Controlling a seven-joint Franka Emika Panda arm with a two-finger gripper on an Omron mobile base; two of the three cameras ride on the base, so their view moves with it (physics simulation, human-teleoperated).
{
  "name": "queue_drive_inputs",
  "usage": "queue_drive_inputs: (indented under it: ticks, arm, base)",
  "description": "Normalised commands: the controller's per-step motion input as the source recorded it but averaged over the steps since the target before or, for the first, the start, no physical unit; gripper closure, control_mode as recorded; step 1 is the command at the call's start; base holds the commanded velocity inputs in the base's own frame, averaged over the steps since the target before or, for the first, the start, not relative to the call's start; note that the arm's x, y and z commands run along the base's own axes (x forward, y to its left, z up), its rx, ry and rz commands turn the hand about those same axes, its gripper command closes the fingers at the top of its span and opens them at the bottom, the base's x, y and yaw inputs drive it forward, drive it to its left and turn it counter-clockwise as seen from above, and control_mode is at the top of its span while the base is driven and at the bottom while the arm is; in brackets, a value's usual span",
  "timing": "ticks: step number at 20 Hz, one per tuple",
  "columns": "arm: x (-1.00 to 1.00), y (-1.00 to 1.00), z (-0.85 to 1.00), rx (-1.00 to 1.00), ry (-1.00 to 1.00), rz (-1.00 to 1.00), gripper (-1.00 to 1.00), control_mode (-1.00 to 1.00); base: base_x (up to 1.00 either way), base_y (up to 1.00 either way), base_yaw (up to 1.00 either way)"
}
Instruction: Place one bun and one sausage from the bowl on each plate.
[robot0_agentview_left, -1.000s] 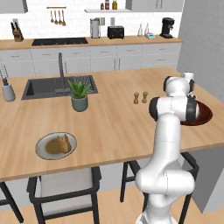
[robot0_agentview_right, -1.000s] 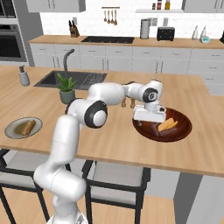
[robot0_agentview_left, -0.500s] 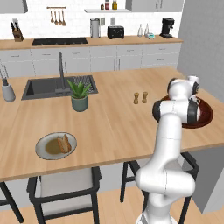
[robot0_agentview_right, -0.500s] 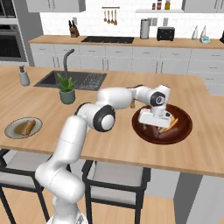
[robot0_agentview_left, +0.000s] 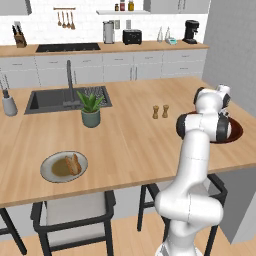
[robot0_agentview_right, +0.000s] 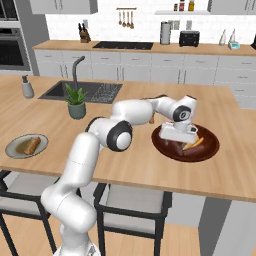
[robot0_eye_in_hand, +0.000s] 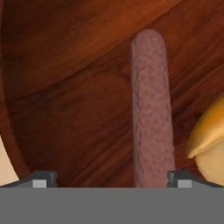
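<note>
Over the bowl (robot0_agentview_right: 210, 145), lower than a second ago and now close above its contents: gripper (robot0_eye_in_hand: 109, 177) down near a sausage (robot0_eye_in_hand: 151, 109), jaws spread wide, holding nothing. Probably the approach to a pick. Sausage lying on the bowl floor, nearer one fingertip than centred; bun (robot0_eye_in_hand: 209, 135) just beside.
</note>
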Motion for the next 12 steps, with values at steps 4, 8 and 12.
queue_drive_inputs:
  ticks: [4,8,12]
  arm:
    - [0.38,0.0,-0.41,0.01,-0.16,0.03,-1.0,-1.0]
    - [0.28,0.0,-0.5,0.0,-0.06,0.0,-1.0,-1.0]
    - [0.24,-0.1,-0.29,0.0,-0.08,0.0,-1.0,-1.0]
  base:
    - [0.0,0.0,0.0]
    - [0.0,0.0,0.0]
    - [0.0,0.0,0.0]
